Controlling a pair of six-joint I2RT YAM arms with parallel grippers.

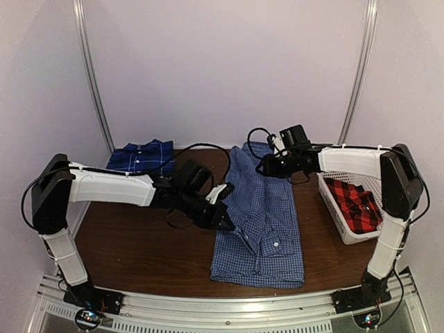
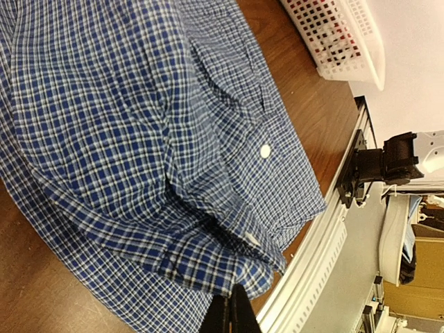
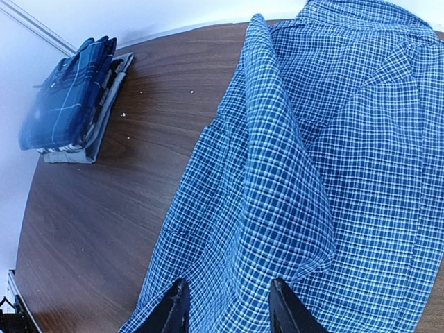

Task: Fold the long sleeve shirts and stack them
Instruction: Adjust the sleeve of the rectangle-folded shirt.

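Note:
The blue-and-white fine check shirt point(image 1: 267, 215) lies lengthwise in the middle of the table, partly folded, with a white button showing. My left gripper point(image 1: 227, 220) is at its left edge. In the left wrist view its fingers point(image 2: 232, 309) are pressed together on a raised fold of that shirt point(image 2: 139, 125). My right gripper point(image 1: 267, 166) is over the shirt's far end. In the right wrist view it point(image 3: 229, 284) is open, its fingers standing either side of a ridge of the cloth point(image 3: 333, 139). The darker blue plaid shirt point(image 1: 142, 156) lies folded at the back left. The red-and-black plaid shirt point(image 1: 354, 202) lies in the basket.
The white slatted basket point(image 1: 331, 208) stands at the right edge of the brown table point(image 1: 139, 243); it also shows in the left wrist view point(image 2: 347, 41). The dark plaid shirt point(image 3: 69, 104) rests on a grey folded cloth. A metal rail point(image 1: 229, 305) runs along the near edge.

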